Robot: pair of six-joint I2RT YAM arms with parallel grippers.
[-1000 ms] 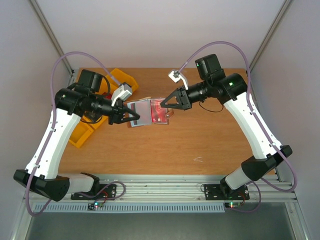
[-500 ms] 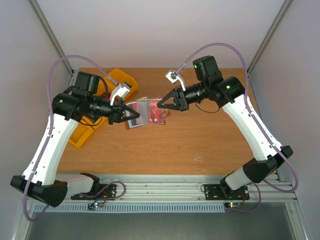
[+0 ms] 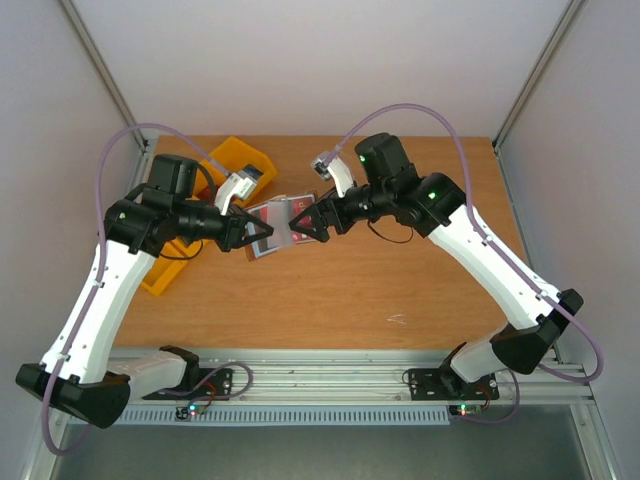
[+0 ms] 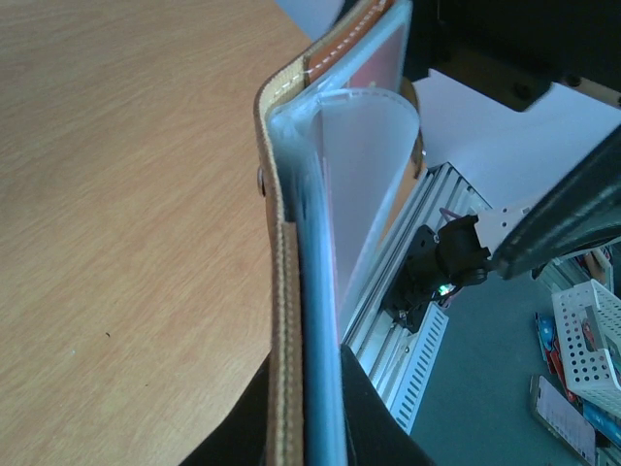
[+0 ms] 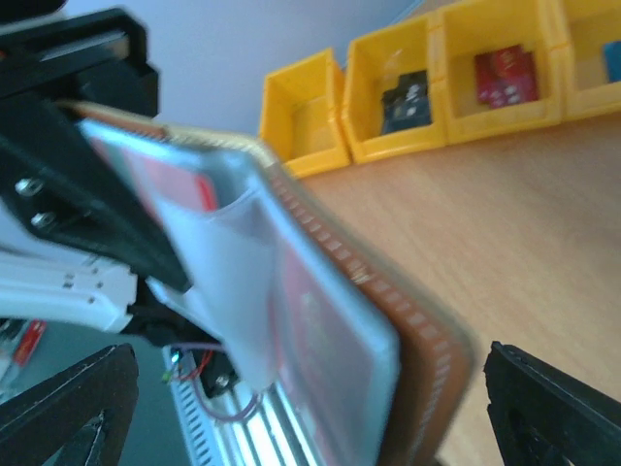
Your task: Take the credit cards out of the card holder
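The card holder (image 3: 277,220) hangs above the table, brown outside with a grey-blue lining. My left gripper (image 3: 256,236) is shut on its left edge. In the left wrist view the card holder (image 4: 287,243) runs edge-on up from between my fingers (image 4: 374,422). My right gripper (image 3: 303,222) is open at its right side. In the right wrist view its fingers (image 5: 548,413) stand wide on either side of the card holder (image 5: 432,335) without touching it. A red credit card (image 5: 325,325) shows through a clear pocket, and a translucent flap (image 5: 238,282) curls out in front of it.
Yellow bins (image 3: 243,160) stand at the table's back left, one more (image 3: 160,268) under my left arm. In the right wrist view the yellow bins (image 5: 393,92) hold small dark and red items. The wooden table (image 3: 380,285) stretches right and forward to the rail.
My right gripper has opened and moved left over the card holder's right side. My left arm has drawn the card holder slightly left and kept its grip.
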